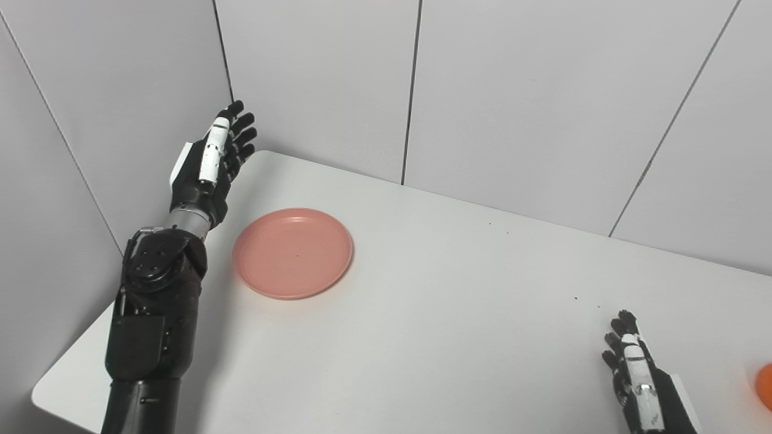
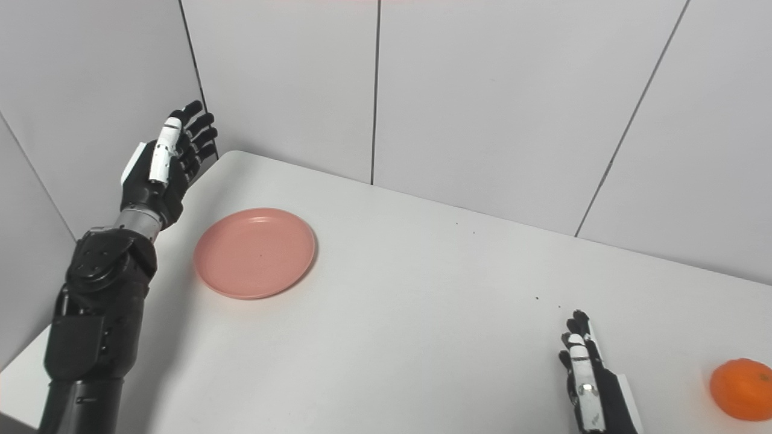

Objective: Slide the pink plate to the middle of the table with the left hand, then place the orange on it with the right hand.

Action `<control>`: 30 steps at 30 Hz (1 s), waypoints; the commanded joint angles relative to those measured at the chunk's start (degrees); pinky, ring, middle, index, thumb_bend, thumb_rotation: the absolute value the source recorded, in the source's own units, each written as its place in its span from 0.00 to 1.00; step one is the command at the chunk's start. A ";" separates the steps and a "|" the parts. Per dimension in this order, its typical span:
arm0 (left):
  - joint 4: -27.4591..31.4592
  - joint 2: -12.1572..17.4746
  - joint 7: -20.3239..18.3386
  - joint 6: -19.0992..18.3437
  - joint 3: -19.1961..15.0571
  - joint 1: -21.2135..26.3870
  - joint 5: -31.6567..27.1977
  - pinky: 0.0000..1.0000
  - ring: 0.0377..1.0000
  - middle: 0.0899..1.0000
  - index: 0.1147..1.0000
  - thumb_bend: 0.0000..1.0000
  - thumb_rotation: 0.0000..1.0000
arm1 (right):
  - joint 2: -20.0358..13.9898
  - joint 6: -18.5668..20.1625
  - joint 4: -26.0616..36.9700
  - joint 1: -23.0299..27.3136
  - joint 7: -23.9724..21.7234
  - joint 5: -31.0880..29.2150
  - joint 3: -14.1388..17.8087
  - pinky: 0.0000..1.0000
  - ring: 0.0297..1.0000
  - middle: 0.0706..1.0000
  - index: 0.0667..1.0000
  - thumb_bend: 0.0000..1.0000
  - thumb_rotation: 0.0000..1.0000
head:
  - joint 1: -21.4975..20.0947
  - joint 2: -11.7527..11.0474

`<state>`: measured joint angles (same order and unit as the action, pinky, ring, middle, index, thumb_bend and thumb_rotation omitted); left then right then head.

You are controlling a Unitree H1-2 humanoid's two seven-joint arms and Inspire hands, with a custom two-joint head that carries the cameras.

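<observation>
The pink plate (image 1: 293, 252) lies flat on the white table (image 1: 458, 313), left of the middle, and holds nothing. My left hand (image 1: 214, 164) is raised above the table's far left corner, left of the plate and apart from it, open with fingers spread. The orange (image 2: 743, 389) sits on the table at the far right, cut by the edge in the left eye view (image 1: 766, 386). My right hand (image 2: 588, 386) rests low near the front right, left of the orange and apart from it, open and empty.
Grey wall panels (image 1: 512, 90) stand close behind the table and along its left side, right by my left hand. The table's rounded front left corner (image 1: 45, 392) is beside my left forearm.
</observation>
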<state>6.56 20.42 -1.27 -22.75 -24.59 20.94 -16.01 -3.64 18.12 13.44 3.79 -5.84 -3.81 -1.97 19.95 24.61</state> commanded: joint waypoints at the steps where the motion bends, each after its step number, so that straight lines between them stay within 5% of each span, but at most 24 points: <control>1: 0.88 1.67 -0.30 2.56 -0.27 0.82 -0.38 0.94 0.92 0.92 0.91 0.33 1.00 | -0.14 0.06 2.13 1.12 -0.20 -0.27 0.02 1.00 1.00 1.00 1.00 0.02 1.00 | 0.07 0.02; 30: -10.12 2.22 -0.77 6.05 -1.57 -2.25 -2.54 0.93 0.92 0.91 0.90 0.29 1.00 | -0.91 0.85 2.69 1.20 -0.31 0.02 0.09 1.00 1.00 1.00 1.00 0.03 1.00 | 1.29 1.04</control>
<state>-3.74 21.30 -1.28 -20.15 -25.71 17.19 -17.89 -4.08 19.45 14.30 3.82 -5.93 -3.85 -1.95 21.18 25.58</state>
